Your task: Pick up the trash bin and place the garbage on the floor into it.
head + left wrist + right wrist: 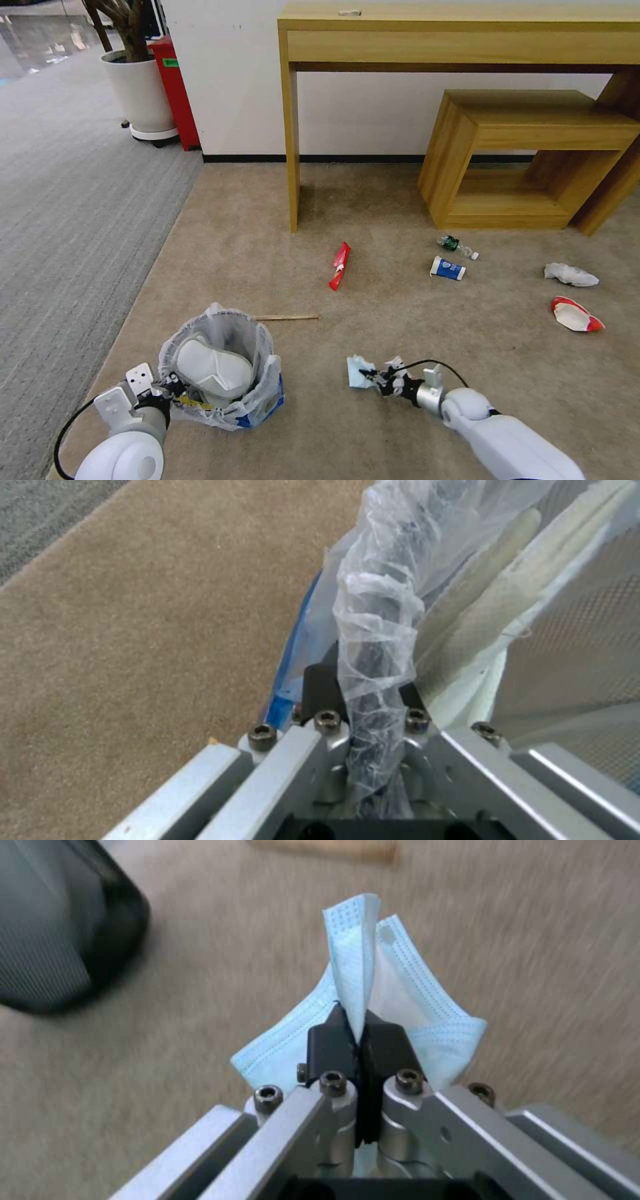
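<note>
This is looking like an office or a staged hotel-style room set inside an office building: a beige short-pile carpet (267, 220) is meeting a grey ribbed commercial carpet (73, 200) along a straight seam, and a plain white wall (227, 73) with a dark baseboard is running behind a light wooden desk with straight legs (291, 133) and a low open wooden bench (527, 153) tucked beside it, while a large white planter holding a tree trunk (140, 90) and a red cabinet (175, 87) are standing in the corridor-like stretch beyond
</note>
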Available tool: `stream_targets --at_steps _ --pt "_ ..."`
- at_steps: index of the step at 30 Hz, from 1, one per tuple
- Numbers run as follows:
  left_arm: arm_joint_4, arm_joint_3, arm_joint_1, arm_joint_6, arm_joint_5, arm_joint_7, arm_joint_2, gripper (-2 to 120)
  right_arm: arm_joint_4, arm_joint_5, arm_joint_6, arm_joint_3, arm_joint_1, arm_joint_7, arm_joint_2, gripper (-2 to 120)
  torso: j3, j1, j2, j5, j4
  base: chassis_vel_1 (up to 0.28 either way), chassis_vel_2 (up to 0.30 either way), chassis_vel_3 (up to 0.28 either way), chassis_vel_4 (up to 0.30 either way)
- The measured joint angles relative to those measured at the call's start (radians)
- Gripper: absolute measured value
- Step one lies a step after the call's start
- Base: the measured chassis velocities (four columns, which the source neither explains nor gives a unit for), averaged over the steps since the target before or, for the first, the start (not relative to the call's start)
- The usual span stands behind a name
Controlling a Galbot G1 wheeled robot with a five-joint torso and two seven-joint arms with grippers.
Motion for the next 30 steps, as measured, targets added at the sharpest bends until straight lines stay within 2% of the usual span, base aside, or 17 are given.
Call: stream_targets --at_steps 4,7,14,25,30 --pt "0.005 0.013 -0.001 0.003 0.004 0.003 0.006 0 0.093 0.029 0.010 0.051 -0.025 -0.015 -0.035 0 0.000 0.000 0.000 0.0000 0.0000 0.000 0.000 0.000 0.000" --pt "0.014 0.025 -0.003 0.004 0.015 0.007 0.008 0 0.208 0.066 0.009 0.100 -0.056 -0.018 -0.065 0 0.000 0.000 0.000 0.0001 0.0000 0.000 0.000 0.000 0.000" --pt "0.024 0.041 -0.006 0.006 0.026 0.011 0.017 0 0.372 0.122 -0.003 0.129 -0.076 -0.012 -0.109 0 0.000 0.000 0.000 0.0000 0.0001 0.000 0.000 0.000 0.000" --pt "0.034 0.057 -0.006 0.007 0.041 0.017 0.032 0 0.536 0.161 -0.012 0.104 -0.060 -0.007 -0.149 0 0.000 0.000 0.000 0.0002 0.0002 0.000 0.000 0.000 0.000" --pt "0.041 0.069 -0.012 0.007 0.055 0.022 0.028 0 0.604 0.162 -0.007 0.027 -0.018 -0.011 -0.160 0 0.000 0.000 0.000 0.0002 0.0003 0.000 0.000 0.000 0.000"
